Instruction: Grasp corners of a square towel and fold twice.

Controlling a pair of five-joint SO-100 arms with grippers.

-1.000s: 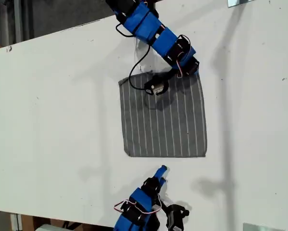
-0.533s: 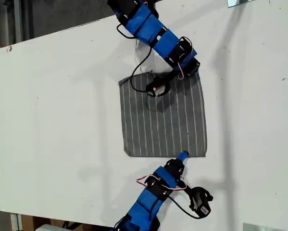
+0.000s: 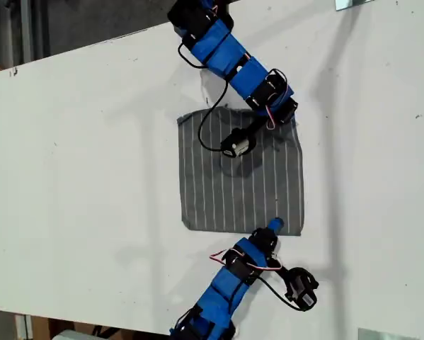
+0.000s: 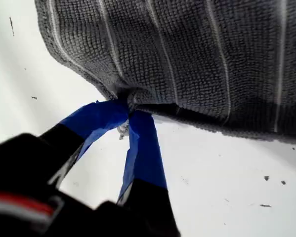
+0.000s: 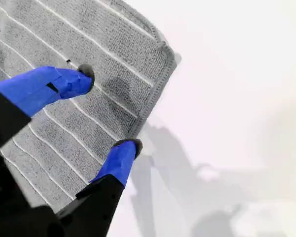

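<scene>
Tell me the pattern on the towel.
The towel is dark grey with thin white parallel stripes; the exterior view shows it best.

No legible text — no labels, numbers.

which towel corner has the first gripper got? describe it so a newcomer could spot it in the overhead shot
On the white table lies one dark grey towel with thin white stripes. Follow its edge nearest the exterior view's top to that view's right end: that corner is pinched in my first gripper and puckered, while the other three lie flat and unheld.
</scene>
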